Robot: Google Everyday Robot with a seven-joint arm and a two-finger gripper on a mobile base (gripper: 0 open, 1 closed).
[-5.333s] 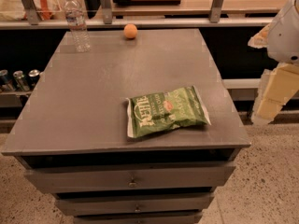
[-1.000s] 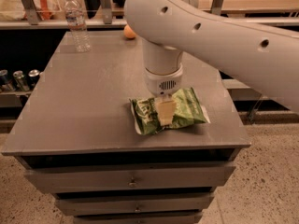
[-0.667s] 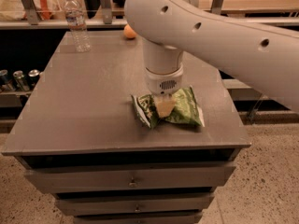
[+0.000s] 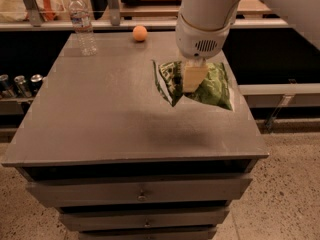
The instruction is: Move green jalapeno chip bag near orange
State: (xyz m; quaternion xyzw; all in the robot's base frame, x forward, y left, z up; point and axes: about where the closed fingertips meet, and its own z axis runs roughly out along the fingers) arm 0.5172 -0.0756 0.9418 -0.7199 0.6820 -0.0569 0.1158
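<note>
Carrying the green jalapeno chip bag toward the orange is judged to be the step in hand. The bag is pinched near its middle by the end effector and hangs crumpled over the right part of the surface, apparently lifted clear of it. A low, level carry is advised, with release just short of the fruit, which sits close to the far edge and could be rolled off. Bare room lies between them; the water bottle stands further left.
</note>
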